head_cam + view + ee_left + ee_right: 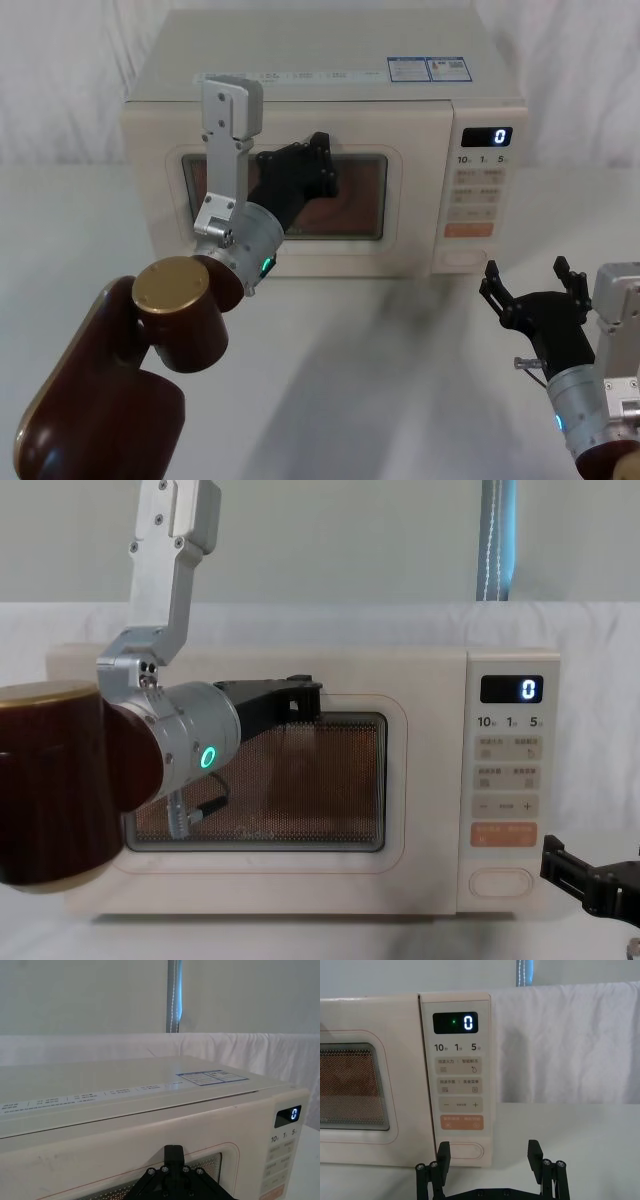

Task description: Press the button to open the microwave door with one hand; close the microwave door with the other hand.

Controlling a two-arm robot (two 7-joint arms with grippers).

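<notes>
Left gripper (pixel 318 160): raised in front of the microwave door (pixel 395 215), at about 11 o'clock from the middle of the head view; its black tip lies against or just short of the upper part of the window (pixel 362 200), which of the two cannot be told. Whether its fingers are apart or together cannot be told either.
Left arm: brown elbow at 7 o'clock in the head view, silver wrist with a green light rising toward the door.
Microwave door: flush with the cream body in the head and chest views, so it appears closed; it takes up the left and middle of the microwave front.
Window: dark mesh glass, partly covered by the left gripper.
Control panel (pixel 481 190): at 3 o'clock from the door, on the microwave's right end; the display (pixel 486 136) reads 0.
Button (pixel 460 256): cream pill shape at the very bottom of the panel, directly under the orange key (pixel 469 229).
Right gripper (pixel 530 285): low over the table (pixel 380 350), at 5 o'clock from the button and apart from it; its two black fingers (pixel 535 1154) stand spread wide, nothing between them.
Right wrist view: the button (pixel 462 1151) sits near the gripper's one finger.
</notes>
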